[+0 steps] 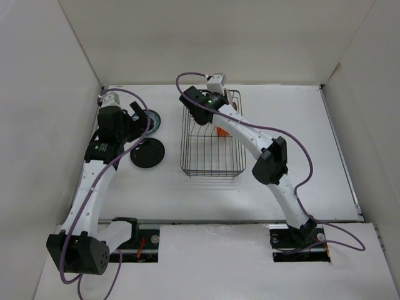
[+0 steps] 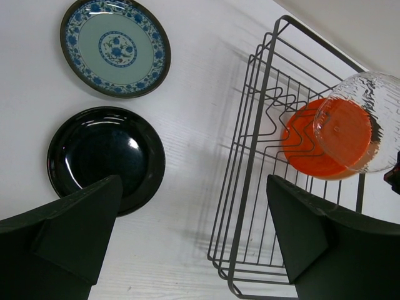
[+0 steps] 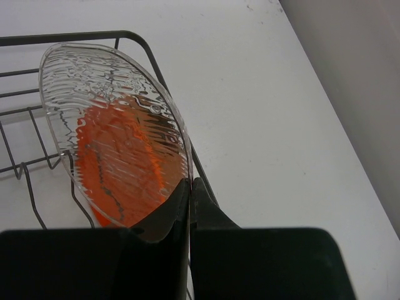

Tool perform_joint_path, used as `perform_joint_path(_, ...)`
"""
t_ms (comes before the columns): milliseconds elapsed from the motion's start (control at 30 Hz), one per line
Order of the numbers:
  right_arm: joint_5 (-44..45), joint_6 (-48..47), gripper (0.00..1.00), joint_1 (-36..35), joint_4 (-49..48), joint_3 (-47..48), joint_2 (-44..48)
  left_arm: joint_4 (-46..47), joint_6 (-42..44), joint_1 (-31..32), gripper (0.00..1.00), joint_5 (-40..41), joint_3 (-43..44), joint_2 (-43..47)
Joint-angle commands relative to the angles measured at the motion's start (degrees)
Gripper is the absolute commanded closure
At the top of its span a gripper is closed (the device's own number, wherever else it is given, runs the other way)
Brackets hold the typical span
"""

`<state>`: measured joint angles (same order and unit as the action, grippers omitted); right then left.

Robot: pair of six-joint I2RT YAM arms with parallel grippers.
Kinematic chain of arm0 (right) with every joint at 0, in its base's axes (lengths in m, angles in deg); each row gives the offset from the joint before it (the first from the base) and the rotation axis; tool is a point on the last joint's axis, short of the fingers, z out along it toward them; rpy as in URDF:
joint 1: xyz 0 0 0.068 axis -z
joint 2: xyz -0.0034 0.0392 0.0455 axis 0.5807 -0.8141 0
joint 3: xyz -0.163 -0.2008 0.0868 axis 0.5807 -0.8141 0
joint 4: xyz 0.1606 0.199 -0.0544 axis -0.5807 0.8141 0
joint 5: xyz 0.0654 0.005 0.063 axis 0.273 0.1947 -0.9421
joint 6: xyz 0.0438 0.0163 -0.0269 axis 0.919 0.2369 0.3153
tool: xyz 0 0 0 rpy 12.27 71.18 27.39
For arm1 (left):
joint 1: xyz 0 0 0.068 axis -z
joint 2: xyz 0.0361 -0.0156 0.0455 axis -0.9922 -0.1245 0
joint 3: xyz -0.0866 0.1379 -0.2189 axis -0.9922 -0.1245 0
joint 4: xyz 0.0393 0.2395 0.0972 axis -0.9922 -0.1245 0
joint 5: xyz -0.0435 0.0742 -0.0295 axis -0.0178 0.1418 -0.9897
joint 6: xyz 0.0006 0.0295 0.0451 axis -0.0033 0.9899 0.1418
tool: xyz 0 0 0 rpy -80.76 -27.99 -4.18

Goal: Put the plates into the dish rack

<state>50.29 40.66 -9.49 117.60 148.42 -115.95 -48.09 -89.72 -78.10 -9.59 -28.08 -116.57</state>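
Observation:
My right gripper (image 3: pixel 189 182) is shut on the rim of the clear glass plate (image 3: pixel 112 119) and holds it on edge over the far end of the black wire dish rack (image 1: pixel 211 167). The orange plate (image 2: pixel 312 150) stands upright in the rack's dividers just behind the glass plate (image 2: pixel 381 112). The rack also shows in the left wrist view (image 2: pixel 250 187). The glossy black plate (image 2: pixel 103 156) and the teal patterned plate (image 2: pixel 115 47) lie flat on the table left of the rack. My left gripper (image 2: pixel 194 244) is open and empty above the teal patterned plate. The cream plate is out of view.
White walls enclose the table on three sides. The rack's near half (image 1: pixel 209 156) holds no plates. The right arm's purple cable (image 1: pixel 262 128) loops over the rack's far left corner.

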Motion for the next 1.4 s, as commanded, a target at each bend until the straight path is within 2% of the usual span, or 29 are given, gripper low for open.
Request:
perform_joint_path(0, 2.6, -1.1, 1.0, -1.4, -2.4, 3.7, 1.2, 2.1, -0.3, -0.3, 0.0, -1.0, -0.6, 1.5)
perform_joint_path(367, 4.0, -1.1, 1.0, -2.5, -2.9, 4.9, 1.2, 2.1, -0.3, -0.3, 0.0, -1.0, -0.6, 2.5)
perform_joint_path(1133, -2.9, -1.6, 1.0, -3.0, -5.3, 6.0, -4.5, 2.1, -0.3, -0.3, 0.0, 0.6, -0.6, 4.1)
perform_joint_path(1267, -3.5, -2.1, 0.91, -3.5, -5.3, 5.4, -5.0, 2.1, -0.3, -0.3, 0.0, 0.6, -0.6, 4.1)
perform_joint_path(1333, -4.1, -2.1, 0.83, -3.5, -5.8, 5.4, -5.0, 2.1, -0.3, -0.3, 0.0, 0.6, -0.6, 4.1)
perform_joint_path(1367, -4.1, -2.1, 0.83, -3.5, -5.8, 5.4, -5.0, 2.1, -0.3, -0.3, 0.0, 0.6, -0.6, 4.1)
